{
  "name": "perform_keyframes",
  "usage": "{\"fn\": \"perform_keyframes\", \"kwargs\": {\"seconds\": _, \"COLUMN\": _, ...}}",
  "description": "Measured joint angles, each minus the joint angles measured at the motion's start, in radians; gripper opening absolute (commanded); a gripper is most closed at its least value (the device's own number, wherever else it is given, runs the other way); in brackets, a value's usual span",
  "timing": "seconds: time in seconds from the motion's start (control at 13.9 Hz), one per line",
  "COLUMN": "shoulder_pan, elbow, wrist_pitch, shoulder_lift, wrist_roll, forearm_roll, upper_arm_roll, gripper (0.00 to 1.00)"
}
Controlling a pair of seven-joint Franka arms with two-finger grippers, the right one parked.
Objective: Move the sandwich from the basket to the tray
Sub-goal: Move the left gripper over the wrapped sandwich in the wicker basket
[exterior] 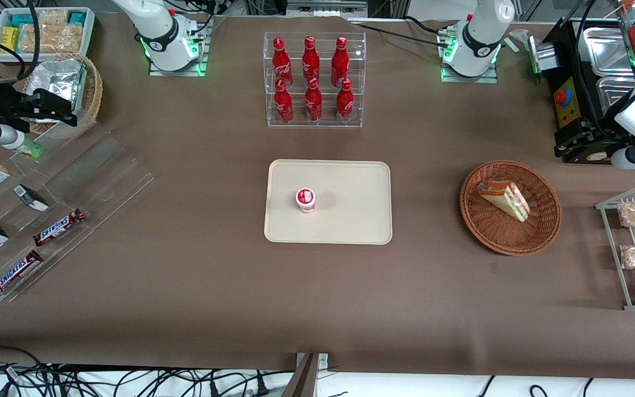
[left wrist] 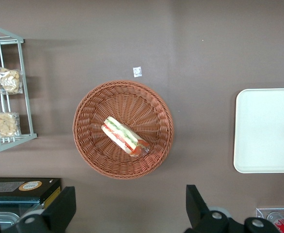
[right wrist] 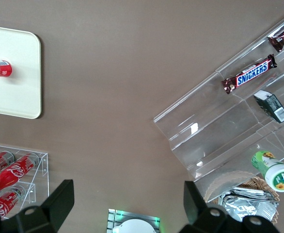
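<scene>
Sandwich (left wrist: 125,137) lies in basket (left wrist: 123,129) — end effector (left wrist: 127,206) hovers above, fingers spread wide, front view hiding them.

Basket (left wrist: 157,103) of rough woven wicker; sandwich (left wrist: 125,137) in glossy clear wrap; tray (exterior: 350,182) smooth, matt; tabletop (exterior: 185,275) matt; end effector (left wrist: 130,206) above the basket, matt black.

1. "SNICKERS" was read on two chocolate bars (exterior: 59,227) (exterior: 15,273) laid on the clear display stand (exterior: 75,182).
2. The same brand was read on a bar (right wrist: 249,74) in the right wrist view.
</scene>
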State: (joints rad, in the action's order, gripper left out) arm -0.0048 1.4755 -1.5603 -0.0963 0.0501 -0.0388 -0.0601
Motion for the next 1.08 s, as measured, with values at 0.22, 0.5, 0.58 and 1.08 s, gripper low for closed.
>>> {"fn": "perform_keyframes", "kwargs": {"seconds": 0.22, "shoulder_pan": 0.000, "elbow": 0.000, "wrist_pitch": 0.000, "shoulder_lift": 0.000, "wrist_roll": 0.000, "forearm_roll": 0.000, "upper_arm_roll": 0.001, "gripper": 1.00}}
{"fn": "perform_keyframes", "kwargs": {"seconds": 0.5, "shoulder_pan": 0.018, "elbow": 0.008, "wrist_pitch": 0.006, "shoulder_lift": -0.012, "wrist_roll": 0.000, "forearm_roll": 0.000, "upper_arm_roll": 0.008, "gripper": 1.00}}
{"fn": "perform_keyframes", "kwargs": {"seconds": 0.58, "shoulder_pan": 0.030, "elbow": 0.023, "wrist_pitch": 0.007, "shoulder_lift": -0.018, "wrist_roll": 0.001, "forearm_roll": 0.000, "upper_arm_roll": 0.009, "gripper": 1.00}}
{"fn": "perform_keyframes", "kwargs": {"seconds": 1.08, "shoulder_pan": 0.081, "elbow": 0.342, "wrist_pitch": -0.276, "shoulder_lift": -0.025, "wrist_roll": 0.200, "forearm_roll": 0.000, "upper_arm_roll": 0.010, "gripper": 1.00}}
